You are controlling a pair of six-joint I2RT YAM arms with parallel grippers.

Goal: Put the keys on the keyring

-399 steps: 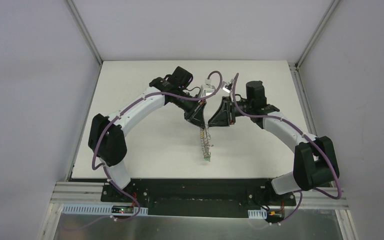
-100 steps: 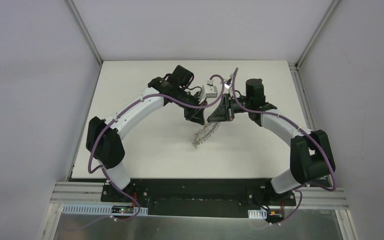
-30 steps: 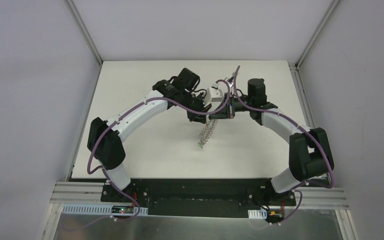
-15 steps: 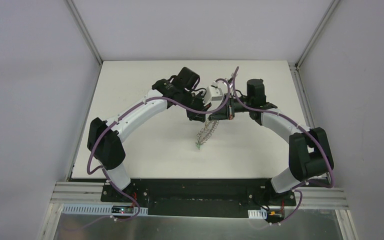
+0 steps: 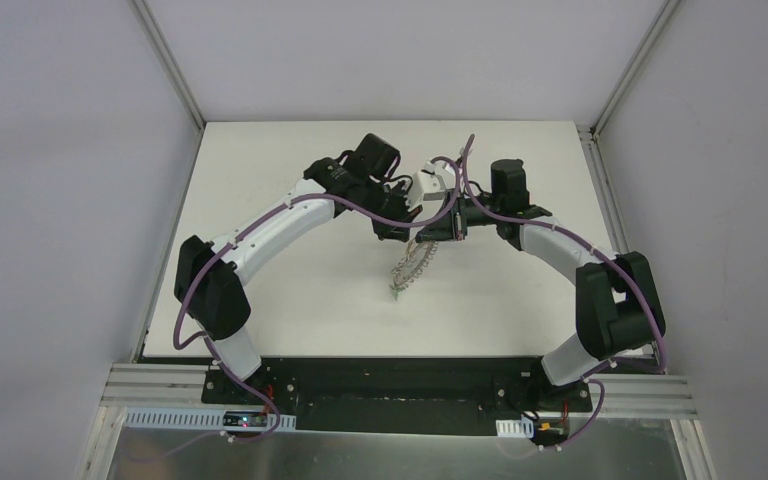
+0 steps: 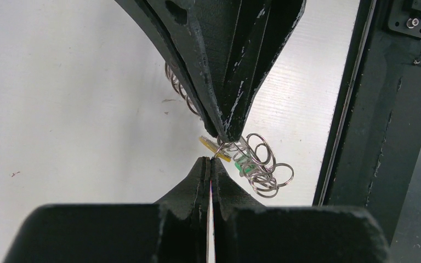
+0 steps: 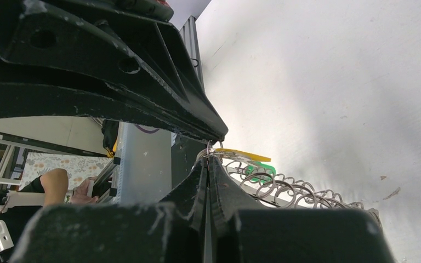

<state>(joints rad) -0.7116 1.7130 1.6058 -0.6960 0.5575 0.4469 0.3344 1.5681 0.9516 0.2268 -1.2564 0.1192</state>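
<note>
White worktop (image 5: 267, 188) below. Left hand (image 6: 209, 162) and right hand (image 6: 224, 133) meet tip to tip, both clamped shut, seemingly on the keyring (image 6: 264, 167) — it dangles beneath them, yellow key just beside the tips, green key at its far end.

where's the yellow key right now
In the left wrist view the yellow key sits mid-frame, where the left hand and right hand meet tip to tip, with the green key just right of it.
</note>
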